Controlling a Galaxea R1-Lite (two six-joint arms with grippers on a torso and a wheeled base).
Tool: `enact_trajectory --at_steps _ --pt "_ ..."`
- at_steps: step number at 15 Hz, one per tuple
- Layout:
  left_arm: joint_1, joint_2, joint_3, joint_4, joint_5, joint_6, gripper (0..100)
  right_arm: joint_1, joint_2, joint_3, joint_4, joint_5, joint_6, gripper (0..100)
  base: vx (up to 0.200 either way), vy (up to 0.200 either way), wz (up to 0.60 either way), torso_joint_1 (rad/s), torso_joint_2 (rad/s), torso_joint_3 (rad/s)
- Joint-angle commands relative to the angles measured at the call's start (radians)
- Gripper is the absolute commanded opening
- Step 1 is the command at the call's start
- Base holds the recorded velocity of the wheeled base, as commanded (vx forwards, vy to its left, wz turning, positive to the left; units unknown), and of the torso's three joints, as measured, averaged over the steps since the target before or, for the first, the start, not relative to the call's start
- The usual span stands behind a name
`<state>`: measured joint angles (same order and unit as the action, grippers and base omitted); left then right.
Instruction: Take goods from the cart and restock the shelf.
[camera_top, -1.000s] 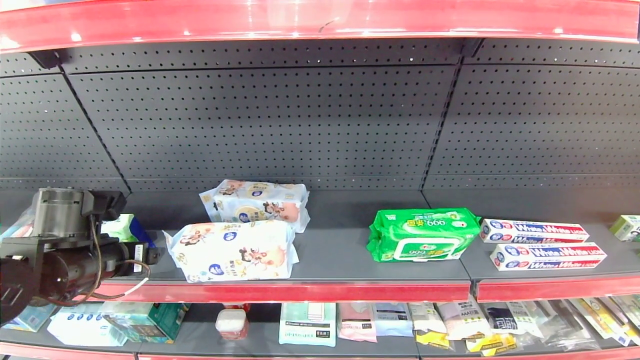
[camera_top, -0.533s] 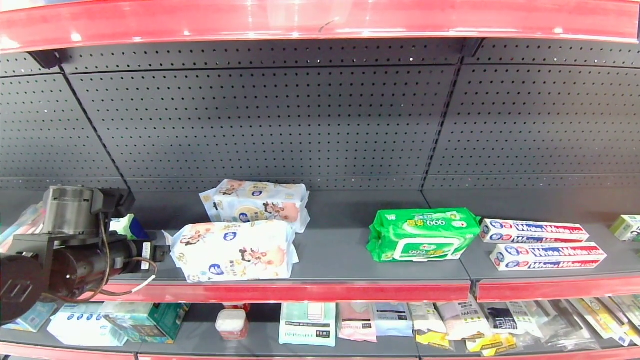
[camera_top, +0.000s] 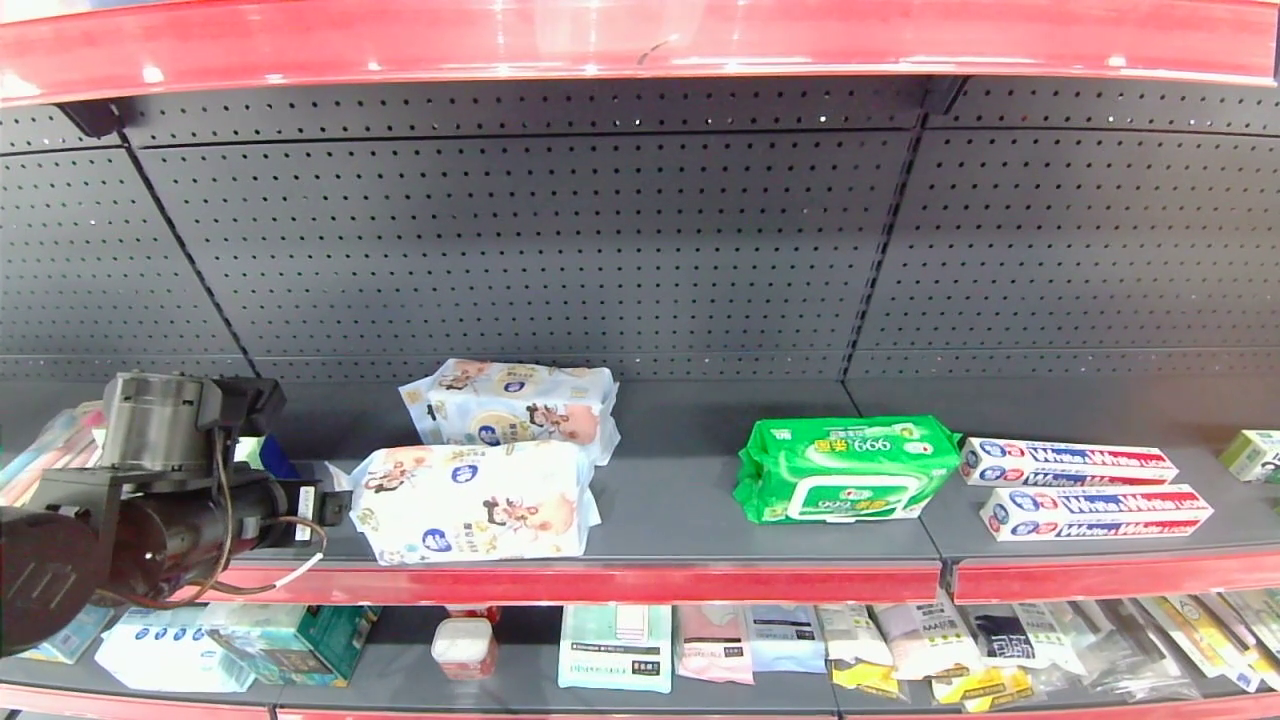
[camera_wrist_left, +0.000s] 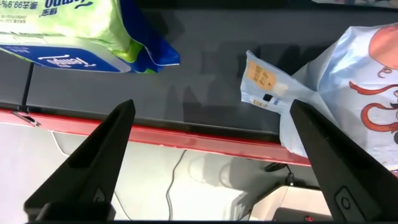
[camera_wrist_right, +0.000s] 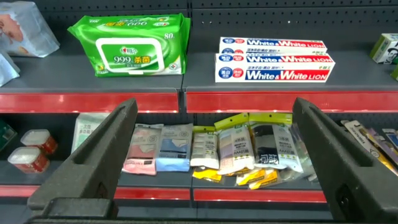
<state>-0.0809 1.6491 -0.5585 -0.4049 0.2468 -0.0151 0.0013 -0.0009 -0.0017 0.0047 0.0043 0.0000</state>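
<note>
Head view: on the middle shelf (camera_top: 640, 582) you have the near wipes pack (camera_top: 470, 502), soft and printed, lying flat at the front edge; much bare shelf is left to fill. Left wrist view: your left hand (camera_wrist_left: 211, 106) is spread wide, empty, beside that pack's crimped end. Right wrist view: your right hand (camera_wrist_right: 215, 102), equally wide and empty, faces the green pack (camera_wrist_right: 129, 43).

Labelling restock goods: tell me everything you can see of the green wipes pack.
The green wipes pack is a soft, glossy plastic pouch, bright green, with a white-rimmed flip lid on its front face and crimped end seams. It looks full, with the lid shut. It stands on its long side, lid to the front, on the dark shelf near the red front edge, between the white packs and the toothpaste boxes, apart from both. Nothing rests on it.
</note>
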Motion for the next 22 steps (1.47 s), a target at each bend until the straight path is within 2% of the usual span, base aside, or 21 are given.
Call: enact_trajectory --at_steps 1,22 --pt "-0.005 -0.003 0.000 0.000 0.000 0.000 100 0.000 0.001 0.002 0.000 0.000 0.000 100 0.000 0.000 0.00 0.000 0.00 0.000" --pt "-0.050 0.001 -0.006 0.000 0.005 -0.003 100 0.000 0.001 0.000 0.000 0.000 0.000 100 0.000 0.000 0.00 0.000 0.00 0.000"
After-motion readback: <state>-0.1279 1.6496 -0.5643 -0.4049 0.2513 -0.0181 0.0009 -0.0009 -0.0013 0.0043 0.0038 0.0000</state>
